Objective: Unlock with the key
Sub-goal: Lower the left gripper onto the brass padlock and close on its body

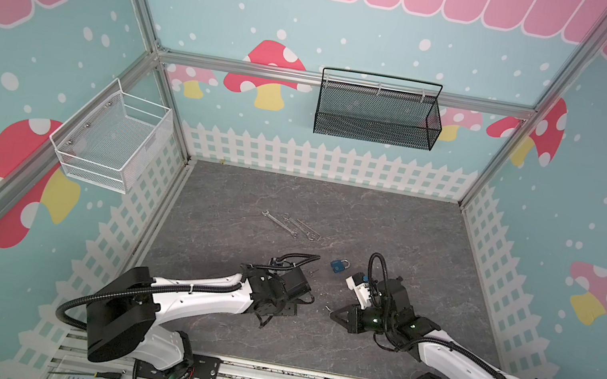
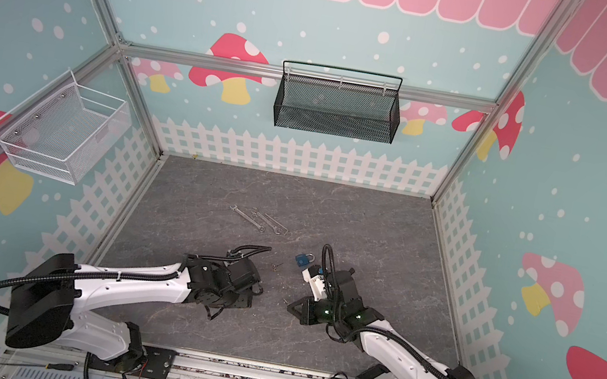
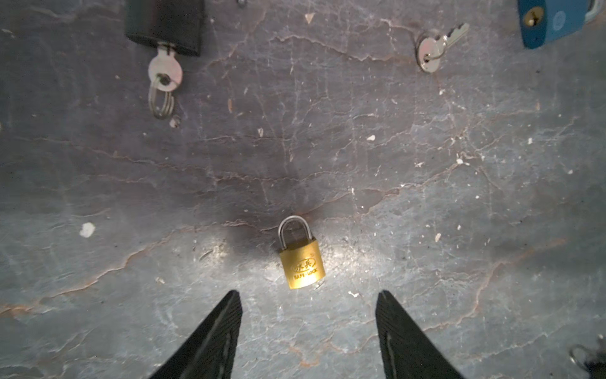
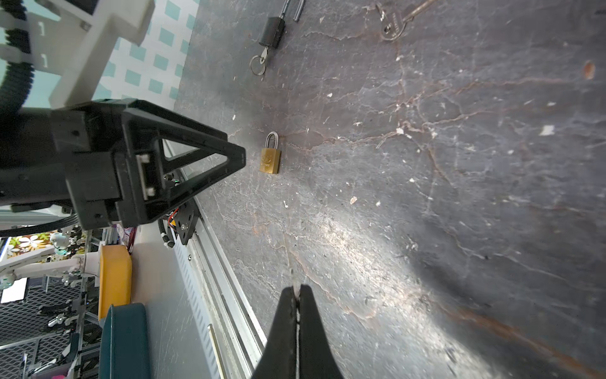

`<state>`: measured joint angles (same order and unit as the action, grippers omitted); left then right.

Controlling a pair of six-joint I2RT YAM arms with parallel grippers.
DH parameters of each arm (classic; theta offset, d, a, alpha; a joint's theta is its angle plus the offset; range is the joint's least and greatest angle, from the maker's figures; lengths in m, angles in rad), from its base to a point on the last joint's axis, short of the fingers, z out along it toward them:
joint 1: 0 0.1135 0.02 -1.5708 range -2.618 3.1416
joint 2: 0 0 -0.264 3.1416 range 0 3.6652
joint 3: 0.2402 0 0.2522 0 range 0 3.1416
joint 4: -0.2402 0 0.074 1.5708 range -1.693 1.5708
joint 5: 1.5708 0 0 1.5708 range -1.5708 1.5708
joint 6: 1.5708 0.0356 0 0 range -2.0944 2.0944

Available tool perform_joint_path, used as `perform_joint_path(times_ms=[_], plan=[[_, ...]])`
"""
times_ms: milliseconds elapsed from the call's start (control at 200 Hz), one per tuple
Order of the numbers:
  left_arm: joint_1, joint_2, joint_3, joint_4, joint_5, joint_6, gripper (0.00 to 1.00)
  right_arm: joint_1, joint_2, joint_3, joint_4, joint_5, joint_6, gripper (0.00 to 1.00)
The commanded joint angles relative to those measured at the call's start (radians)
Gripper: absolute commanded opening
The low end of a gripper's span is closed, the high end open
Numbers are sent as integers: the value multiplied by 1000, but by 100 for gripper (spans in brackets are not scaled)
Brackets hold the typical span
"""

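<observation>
Left arm first: the left gripper (image 3: 308, 294) is about halfway open with nothing in it, both black fingers (image 3: 226, 325) low over the grey table (image 3: 442, 203). The brass padlock (image 3: 301, 262) lies flat just ahead of the fingertips, roughly lined up with the gap but not yet inside it. Its body end faces the fingers, the shackle points away and looks clicked shut. In the right wrist view the tip of the left gripper (image 4: 241, 157) sits just beside the brass padlock (image 4: 270, 160), with a sliver of table between them, so no contact.

Farther out from those fingers there's a black padlock (image 3: 165, 26) with a key (image 3: 165, 70) stuck in its underside and a ring hanging off it. The loose key (image 3: 436, 49) on its own ring lies flat on the table well beyond the brass padlock, not near either gripper. Near it is a blue padlock (image 3: 554, 23) (image 1: 339, 266) (image 2: 304, 259), which in both top views lies out in front of the right arm. A few wrenches (image 1: 289, 225) lie farther back on the table.

Right side: the right gripper (image 4: 296, 290) has its fingers pressed tight together, holding a small key with its ring. It points across toward the left gripper, and the brass padlock lies on the table between the two, a good bit nearer the left gripper's tips.
</observation>
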<state>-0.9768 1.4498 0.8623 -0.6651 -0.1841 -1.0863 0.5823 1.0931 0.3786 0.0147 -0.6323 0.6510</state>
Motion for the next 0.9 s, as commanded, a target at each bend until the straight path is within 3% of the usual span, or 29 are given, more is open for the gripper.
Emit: perform_joint_path(times_ms=[0, 455, 895], plan=[[-4, 46, 35, -18, -30, -41, 65, -4, 11, -8, 38, -19, -10, 0], [-5, 180, 44, 41, -5, -90, 48, -3, 4, -9, 34, -7, -17, 0], [-13, 229, 47, -34, -11, -109, 37, -5, -4, -24, 39, -15, -10, 0]])
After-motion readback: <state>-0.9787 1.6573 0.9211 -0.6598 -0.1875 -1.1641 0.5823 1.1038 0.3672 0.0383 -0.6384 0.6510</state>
